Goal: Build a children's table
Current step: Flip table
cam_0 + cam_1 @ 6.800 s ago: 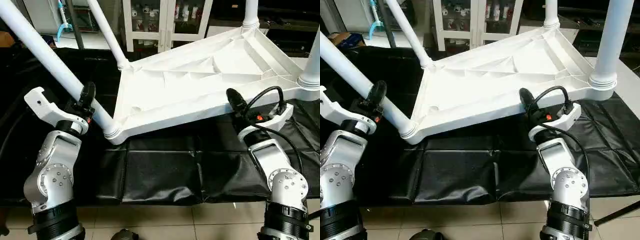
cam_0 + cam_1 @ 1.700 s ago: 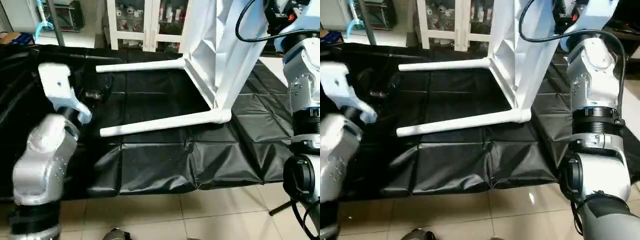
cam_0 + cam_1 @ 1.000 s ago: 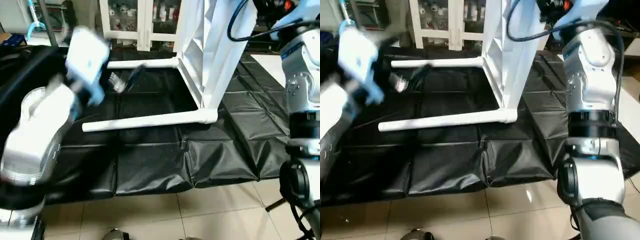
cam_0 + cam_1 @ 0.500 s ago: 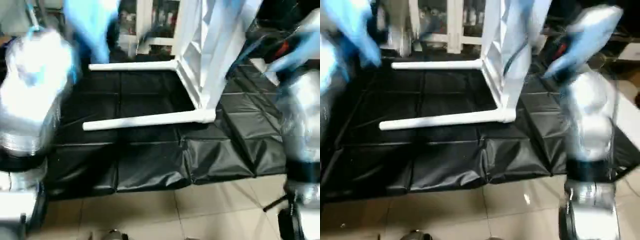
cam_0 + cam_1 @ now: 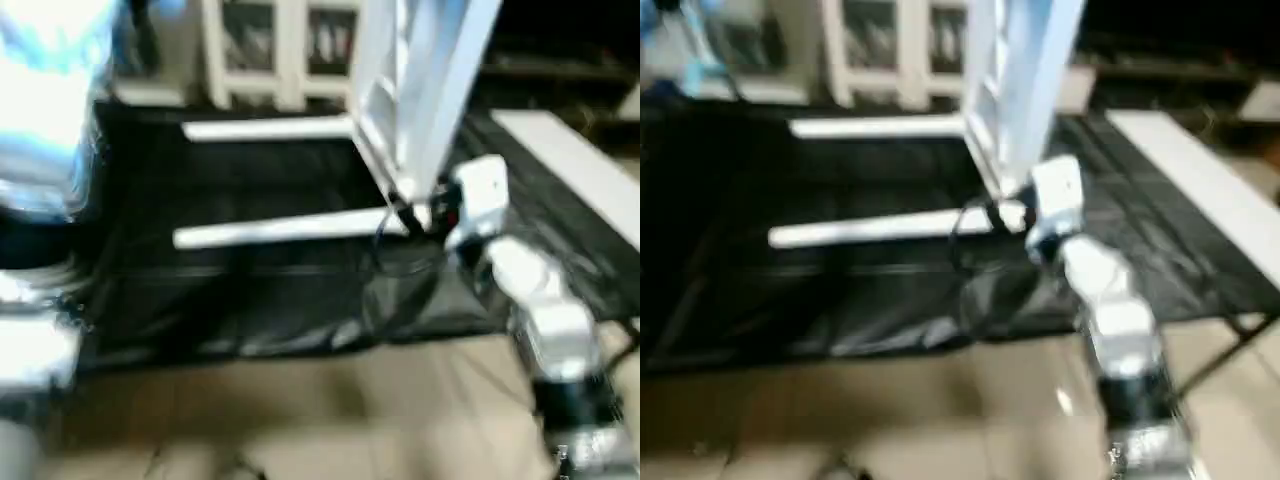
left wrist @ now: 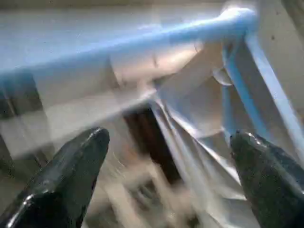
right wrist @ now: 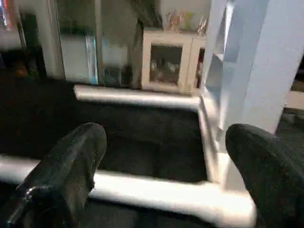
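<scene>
While the children's table (image 5: 400, 90) stands tipped on its side on the black mat (image 5: 280, 290), two white legs (image 5: 290, 228) lie level, pointing left, the far one near the white cabinet (image 5: 270, 50). Right gripper (image 7: 161, 161), fingers spread wide and empty, sits just right of the near leg's corner socket. Left gripper (image 6: 166, 175) also gapes wide, holding nothing, facing the ribbed underside
</scene>
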`<state>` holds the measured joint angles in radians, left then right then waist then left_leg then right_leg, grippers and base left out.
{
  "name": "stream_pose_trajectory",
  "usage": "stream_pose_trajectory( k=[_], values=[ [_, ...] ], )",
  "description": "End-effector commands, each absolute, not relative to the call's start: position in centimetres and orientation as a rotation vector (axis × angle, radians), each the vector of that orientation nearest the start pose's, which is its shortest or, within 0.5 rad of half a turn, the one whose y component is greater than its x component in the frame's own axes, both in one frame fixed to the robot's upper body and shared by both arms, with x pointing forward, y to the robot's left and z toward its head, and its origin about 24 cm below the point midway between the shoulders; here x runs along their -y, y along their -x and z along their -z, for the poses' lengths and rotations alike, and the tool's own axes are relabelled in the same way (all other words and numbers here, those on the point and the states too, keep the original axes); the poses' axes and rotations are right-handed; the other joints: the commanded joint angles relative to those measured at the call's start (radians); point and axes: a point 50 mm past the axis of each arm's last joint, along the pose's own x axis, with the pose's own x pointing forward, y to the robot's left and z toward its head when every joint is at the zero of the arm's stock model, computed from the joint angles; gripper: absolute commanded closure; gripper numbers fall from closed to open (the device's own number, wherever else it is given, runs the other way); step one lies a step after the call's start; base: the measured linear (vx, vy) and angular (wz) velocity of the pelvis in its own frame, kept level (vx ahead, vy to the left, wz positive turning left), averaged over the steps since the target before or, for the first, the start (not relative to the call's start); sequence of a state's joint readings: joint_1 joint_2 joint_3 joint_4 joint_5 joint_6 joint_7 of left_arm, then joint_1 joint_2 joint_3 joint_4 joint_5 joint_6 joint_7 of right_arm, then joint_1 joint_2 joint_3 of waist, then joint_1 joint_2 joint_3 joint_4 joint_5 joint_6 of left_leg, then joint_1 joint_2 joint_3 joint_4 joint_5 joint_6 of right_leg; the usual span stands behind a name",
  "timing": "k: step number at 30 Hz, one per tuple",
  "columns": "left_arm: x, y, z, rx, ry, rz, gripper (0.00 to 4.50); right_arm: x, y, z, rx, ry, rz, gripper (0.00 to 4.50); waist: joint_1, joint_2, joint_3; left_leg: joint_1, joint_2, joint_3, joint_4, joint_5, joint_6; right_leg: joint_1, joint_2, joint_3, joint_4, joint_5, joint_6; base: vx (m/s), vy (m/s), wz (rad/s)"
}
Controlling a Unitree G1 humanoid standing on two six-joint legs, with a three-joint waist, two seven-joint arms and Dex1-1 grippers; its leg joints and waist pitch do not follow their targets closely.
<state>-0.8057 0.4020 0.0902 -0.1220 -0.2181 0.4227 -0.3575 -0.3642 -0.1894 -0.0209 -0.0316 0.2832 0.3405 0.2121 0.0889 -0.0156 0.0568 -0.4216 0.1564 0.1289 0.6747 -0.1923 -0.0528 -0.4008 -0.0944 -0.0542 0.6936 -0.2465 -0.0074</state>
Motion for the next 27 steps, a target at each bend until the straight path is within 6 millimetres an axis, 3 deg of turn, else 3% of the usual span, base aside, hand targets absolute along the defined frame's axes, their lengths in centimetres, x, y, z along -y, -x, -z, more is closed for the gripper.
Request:
stream_pose_trajectory(
  k=[1,2,3,4,5,6,7,9,10,11,12,13,14,15,16,17,18,19,20,21,22,23,24,25,26,27],
  values=[
    [-16.3,-32.5,-26.4,0.393,-0.127,0.385,0.0,16.1,-30.8,-12.1,0.037,-0.095,-0.261,0.05,-0.019,0.022,-0.054,0.063,0.064,-0.028,-0.132,-0.592,-0.145,0.002,-0.029,0.023,-0.096,-0.209,-0.151,-0.066,0.028,0.09],
    [-16.8,-32.3,-24.4,0.342,-0.102,0.353,0.0,16.0,-30.2,-12.0,0.037,-0.097,-0.273,0.05,-0.015,0.02,-0.061,0.068,0.054,-0.019,-0.131,-0.585,-0.128,0.007,-0.037,0.028,-0.118,-0.286,-0.124,-0.066,0.028,0.09],
    [-17.9,-31.7,-19.9,0.214,-0.061,0.262,0.0,16.1,-29.1,-12.1,0.072,-0.102,-0.259,0.05,-0.017,0.024,-0.062,0.052,0.058,-0.02,-0.138,-0.531,-0.121,0.025,-0.047,0.034,-0.127,-0.283,-0.107,0.0,0.0,0.0],
    [-19.0,-30.5,-15.6,0.096,-0.024,0.172,0.0,16.1,-28.2,-12.2,0.115,-0.07,-0.22,0.05,-0.02,0.016,-0.059,0.035,0.059,-0.017,-0.155,-0.458,-0.1,0.044,-0.046,0.028,-0.134,-0.261,-0.085,0.0,0.0,0.0],
    [-19.5,-29.7,-13.7,0.044,-0.012,0.129,0.0,16.0,-27.7,-12.2,0.137,-0.042,-0.204,0.05,-0.031,0.013,-0.05,0.043,0.051,-0.007,-0.16,-0.487,-0.093,0.037,-0.041,0.026,-0.154,-0.368,-0.049,0.0,0.0,0.0],
    [-19.7,-29.2,-12.9,0.026,-0.022,0.109,0.0,15.9,-27.3,-12.1,0.146,-0.021,-0.204,0.05,-0.031,0.015,-0.057,0.054,0.051,-0.007,-0.155,-0.493,-0.096,0.034,-0.048,0.029,-0.163,-0.411,-0.037,0.0,0.0,0.0],
    [-19.8,-28.8,-12.2,0.016,-0.056,0.091,0.0,15.7,-27.1,-11.9,0.151,-0.005,-0.208,0.05,-0.039,0.023,-0.055,0.062,0.051,-0.01,-0.152,-0.52,-0.103,0.023,-0.048,0.032,-0.175,-0.474,-0.022,0.0,0.0,0.0],
    [-19.6,-27.7,-10.7,-0.021,-0.1,0.101,0.0,15.6,-26.6,-10.6,0.081,-0.018,-0.205,0.05,-0.049,0.033,-0.047,0.067,0.055,-0.023,-0.162,-0.613,-0.115,0.024,-0.04,0.016,-0.188,-0.509,-0.01,-0.035,-0.001,-0.05],
    [-19.3,-27.2,-10.0,-0.031,-0.065,0.124,0.0,15.6,-26.3,-9.9,0.053,-0.051,-0.193,0.05,-0.054,0.039,-0.04,0.078,0.06,-0.026,-0.176,-0.716,-0.123,0.027,-0.027,-0.009,-0.193,-0.501,-0.011,-0.08,0.011,-0.09],
    [-19.0,-26.9,-9.5,-0.027,-0.012,0.137,0.0,15.4,-26.0,-9.2,0.026,-0.066,-0.206,0.05,-0.056,0.037,-0.035,0.063,0.076,-0.02,-0.219,-0.811,-0.125,0.055,-0.006,-0.034,-0.157,-0.428,-0.027,-0.08,0.011,-0.09],
    [-18.8,-26.6,-9.2,-0.027,0.031,0.139,0.0,15.2,-25.7,-8.9,0.014,-0.075,-0.217,0.05,-0.046,0.042,-0.034,0.029,0.09,-0.005,-0.263,-0.85,-0.128,0.093,0.008,-0.036,-0.081,-0.331,-0.039,-0.097,0.009,-0.02],
    [-18.6,-26.3,-9.0,-0.016,0.019,0.144,0.0,15.2,-25.5,-8.8,0.014,-0.088,-0.222,0.05,-0.016,0.046,-0.027,-0.031,0.102,0.026,-0.322,-0.9,-0.124,0.133,0.024,-0.042,0.027,-0.245,-0.041,-0.116,-0.02,0.21],
    [-18.3,-25.7,-8.9,-0.014,0.023,0.158,0.0,15.3,-25.2,-8.8,0.011,-0.104,-0.228,0.05,0.009,-0.035,-0.051,0.027,0.07,0.116,-0.232,-0.59,-0.084,0.069,-0.002,0.05,0.006,-0.536,0.033,-0.116,-0.02,0.21],
    [-18.2,-25.4,-8.7,-0.013,0.019,0.156,0.0,15.4,-25.0,-8.8,0.01,-0.11,-0.23,0.05,-0.001,-0.072,-0.047,0.132,0.039,0.055,0.017,-0.364,-0.078,-0.071,-0.114,0.086,-0.208,-0.945,0.064,-0.03,-0.127,0.24],
    [-18.3,-25.0,-8.4,-0.003,-0.023,0.139,0.0,15.8,-24.8,-8.7,0.011,-0.101,-0.228,0.05,-0.023,-0.038,-0.038,0.054,-0.002,-0.03,0.086,-0.062,0.006,-0.031,-0.137,0.172,-0.249,-1.221,0.033,0.0,-0.088,-0.06],
    [-18.1,-24.8,-8.2,-0.01,-0.044,0.14,0.0,16.0,-24.6,-8.6,0.008,-0.092,-0.22,0.05,-0.02,-0.042,-0.015,0.046,-0.007,-0.064,0.074,-0.104,-0.03,0.001,-0.134,0.141,-0.217,-1.081,0.0,0.0,-0.088,-0.06],
    [-18.0,-24.6,-8.2,-0.008,-0.056,0.142,0.0,16.2,-24.5,-8.5,0.004,-0.089,-0.214,0.05,-0.021,-0.033,-0.019,0.094,0.008,-0.065,0.044,-0.226,-0.058,-0.017,-0.113,0.107,-0.197,-0.982,-0.011,-0.065,0.047,-0.03],
    [-17.8,-24.6,-8.3,-0.001,-0.05,0.138,0.0,16.5,-24.4,-8.4,0.0,-0.089,-0.208,0.05,-0.022,-0.015,-0.039,0.122,0.021,-0.06,-0.023,-0.322,-0.084,-0.01,-0.058,0.082,-0.155,-0.767,-0.039,-0.114,0.035,0.22],
    [-17.3,-24.8,-8.8,0.02,-0.028,0.138,0.0,16.8,-24.2,-8.2,-0.005,-0.09,-0.202,0.05,-0.051,0.019,-0.037,0.113,0.072,-0.08,-0.141,-0.605,-0.103,0.012,0.015,0.047,-0.091,-0.277,-0.064,-0.114,0.035,0.22],
    [-17.3,-24.8,-8.8,0.02,-0.028,0.138,0.0,16.8,-24.2,-8.2,-0.005,-0.09,-0.202,0.05,-0.056,0.026,-0.03,0.114,0.074,-0.081,-0.157,-0.683,-0.101,0.023,0.012,0.04,-0.096,-0.233,-0.072,-0.12,0.039,0.16],
    [-17.1,-24.8,-9.0,0.032,-0.024,0.143,0.0,16.9,-24.2,-8.1,-0.006,-0.092,-0.202,0.05,-0.07,0.027,-0.022,0.121,0.071,-0.08,-0.177,-0.78,-0.087,0.045,0.01,0.026,-0.111,-0.226,-0.071,-0.075,0.075,-0.01],
    [-16.8,-25.0,-9.3,0.042,-0.037,0.158,0.0,17.1,-24.1,-8.1,-0.005,-0.1,-0.194,0.05,-0.083,0.026,-0.005,0.131,0.068,-0.069,-0.204,-0.897,-0.08,0.061,0.019,0.0,-0.132,-0.331,-0.051,-0.075,0.075,-0.01],
    [-16.4,-25.1,-9.6,0.06,-0.049,0.179,0.0,17.2,-24.1,-8.0,-0.007,-0.096,-0.194,0.05,-0.088,0.033,-0.004,0.131,0.068,-0.062,-0.219,-0.941,-0.076,0.079,0.026,-0.019,-0.131,-0.366,-0.04,-0.068,0.068,-0.05],
    [-16.1,-25.3,-9.8,0.069,-0.06,0.194,0.0,17.2,-24.0,-7.9,-0.01,-0.094,-0.191,0.05,-0.065,0.044,0.0,0.048,0.083,-0.024,-0.305,-1.071,-0.063,0.187,0.042,-0.061,0.037,-0.289,-0.015,-0.113,0.041,-0.05],
    [-15.8,-25.3,-9.9,0.076,-0.064,0.207,0.0,17.3,-23.9,-7.9,-0.012,-0.094,-0.189,0.05,-0.004,0.043,-0.005,0.019,0.058,0.047,-0.293,-1.038,-0.026,0.217,0.05,-0.067,0.079,-0.244,0.016,-0.113,0.041,-0.05],
    [-15.7,-25.3,-10.0,0.08,-0.065,0.212,0.0,17.4,-23.9,-7.8,-0.013,-0.094,-0.188,0.05,0.004,0.025,-0.008,0.03,0.075,0.065,-0.28,-0.956,-0.01,0.217,0.035,-0.024,0.092,-0.365,0.021,-0.092,-0.037,0.07]
  ],
)
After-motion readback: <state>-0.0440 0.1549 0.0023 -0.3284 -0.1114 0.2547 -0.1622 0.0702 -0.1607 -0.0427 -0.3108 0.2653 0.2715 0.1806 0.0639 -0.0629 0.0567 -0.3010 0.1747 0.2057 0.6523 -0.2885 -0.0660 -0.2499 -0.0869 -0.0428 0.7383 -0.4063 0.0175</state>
